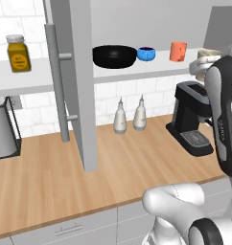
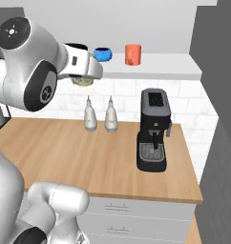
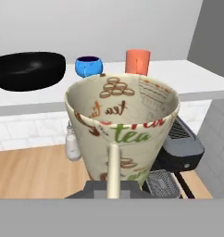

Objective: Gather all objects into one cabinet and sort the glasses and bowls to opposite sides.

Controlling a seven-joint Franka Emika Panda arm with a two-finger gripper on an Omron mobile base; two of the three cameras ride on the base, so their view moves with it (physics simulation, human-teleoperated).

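The speckled beige cup [image 3: 123,129], printed with tea words, hangs in the air with my gripper [image 3: 115,187] shut on it, its mouth up and its handle toward the hand camera. It is level with the white shelf [image 1: 137,71] of the grey cabinet, just off the shelf's right front. In the base views the gripper [image 1: 204,64] [image 2: 84,77] holds the beige cup [image 1: 210,54] [image 2: 83,81] there. On the shelf stand the black bowl [image 1: 114,56] [image 3: 28,69] at left, then the blue bowl [image 1: 146,53] [image 2: 102,54] [image 3: 89,66], then the orange cup [image 1: 178,51] [image 2: 133,54] [image 3: 137,61].
The cabinet's tall grey door [image 1: 82,81] stands open to the left, its bar handle [image 1: 55,81] outward. Below on the wooden counter [image 1: 65,177] are two white bottles [image 1: 120,117] [image 1: 140,114] and a black coffee machine [image 1: 194,117] [image 2: 154,128]. A yellow jar [image 1: 18,53] sits far left.
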